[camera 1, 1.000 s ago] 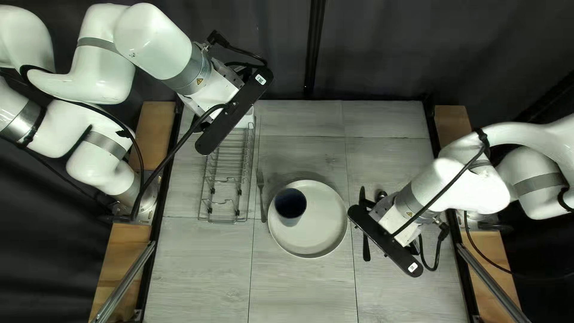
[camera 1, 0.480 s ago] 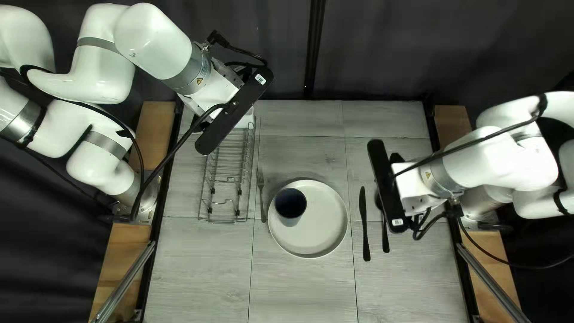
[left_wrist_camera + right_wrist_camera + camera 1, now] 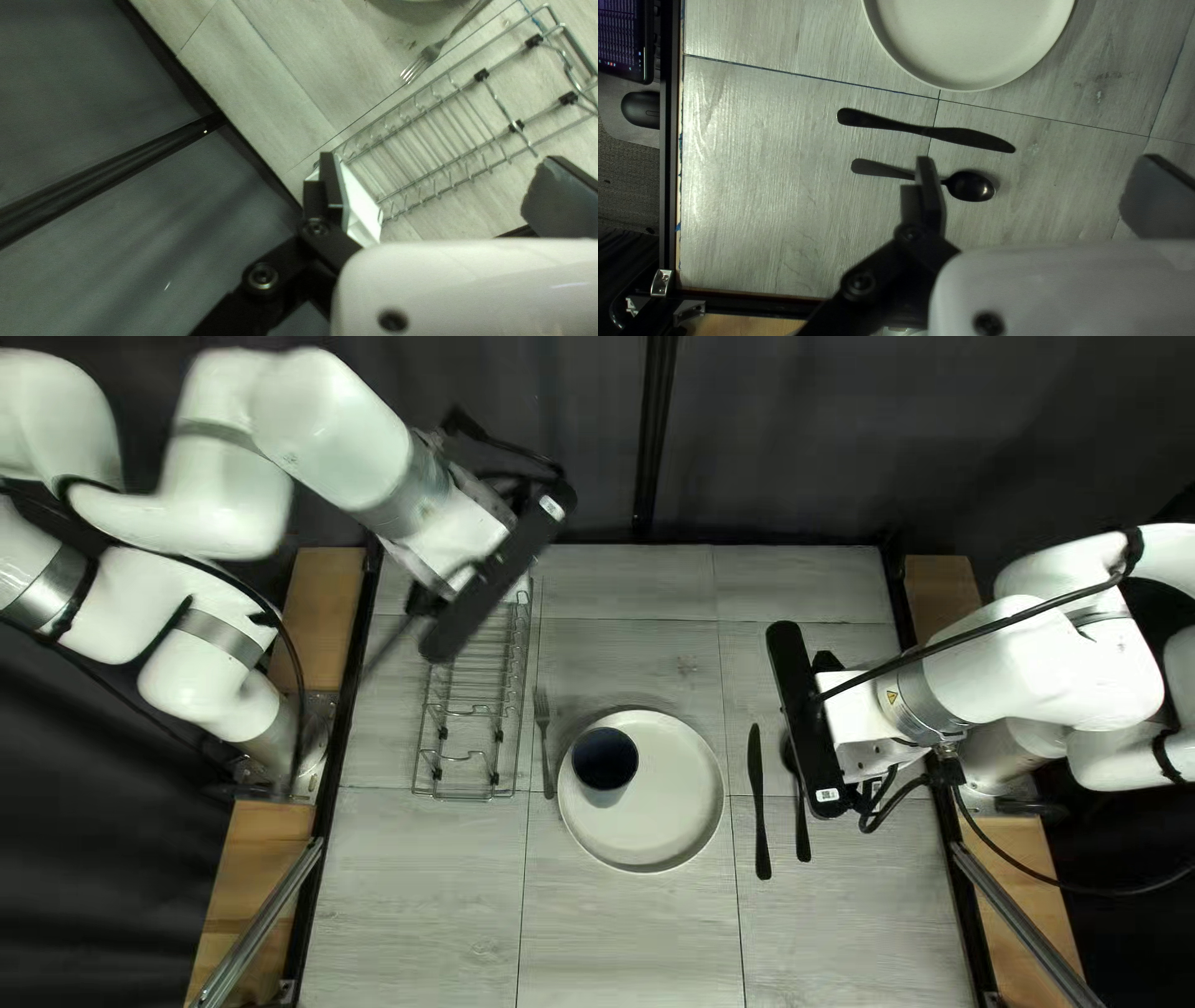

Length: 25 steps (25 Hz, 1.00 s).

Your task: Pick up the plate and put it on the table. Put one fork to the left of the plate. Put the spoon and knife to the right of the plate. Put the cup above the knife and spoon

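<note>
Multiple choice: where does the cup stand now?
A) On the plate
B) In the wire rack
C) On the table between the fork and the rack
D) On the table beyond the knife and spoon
A: the top left view shows the cup within the rim of the plate, toward the side nearer the fork.

Dark curtain [image 3: 797, 436] beyond a pale wood-grained table [image 3: 635, 940] between wooden boards [image 3: 321, 612].

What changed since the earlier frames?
Right gripper moved up in the top left view, uncovering the black metal spoon's handle; left gripper shifted slightly right. Jaws open on both now; no grasp or release visible. Unmoved: black metal knife, silver fork, round off-white plate, dark-blue cup, wire rack.
</note>
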Each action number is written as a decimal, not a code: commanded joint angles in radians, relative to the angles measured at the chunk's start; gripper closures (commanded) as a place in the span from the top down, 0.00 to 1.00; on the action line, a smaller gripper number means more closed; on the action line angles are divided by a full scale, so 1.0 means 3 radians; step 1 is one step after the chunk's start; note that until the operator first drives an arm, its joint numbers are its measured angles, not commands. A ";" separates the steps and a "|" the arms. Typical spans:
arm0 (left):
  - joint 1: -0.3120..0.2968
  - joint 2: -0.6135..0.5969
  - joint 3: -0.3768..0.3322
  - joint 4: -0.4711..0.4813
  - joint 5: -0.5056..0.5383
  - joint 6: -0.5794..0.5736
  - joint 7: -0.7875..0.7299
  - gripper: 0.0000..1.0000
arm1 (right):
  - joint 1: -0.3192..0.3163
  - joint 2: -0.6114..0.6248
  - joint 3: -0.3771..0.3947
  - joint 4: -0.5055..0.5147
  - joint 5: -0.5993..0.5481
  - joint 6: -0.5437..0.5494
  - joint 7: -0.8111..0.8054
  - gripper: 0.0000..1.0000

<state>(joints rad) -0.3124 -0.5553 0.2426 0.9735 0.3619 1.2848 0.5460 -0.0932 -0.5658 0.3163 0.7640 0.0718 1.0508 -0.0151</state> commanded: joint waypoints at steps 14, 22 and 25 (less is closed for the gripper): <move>-0.0268 0.0534 -0.0068 -0.0195 -0.0242 -0.0533 -0.0049 1.00 | 0.0000 0.0000 0.0000 0.0000 0.0000 0.0000 0.0000 1.00; -0.0326 0.0634 -0.0057 -0.0051 -0.0312 -0.0522 0.0078 1.00 | 0.0000 0.0000 0.0000 0.0000 0.0000 0.0000 0.0000 1.00; -0.0364 0.0868 0.0027 -0.0137 -0.0448 -0.0811 0.0183 1.00 | 0.0000 0.0000 0.0000 0.0000 0.0000 0.0000 0.0000 1.00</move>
<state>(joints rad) -0.4121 -0.3513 0.2351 0.9513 0.2559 1.1018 0.5782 -0.0932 -0.5658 0.3163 0.7640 0.0718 1.0508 -0.0151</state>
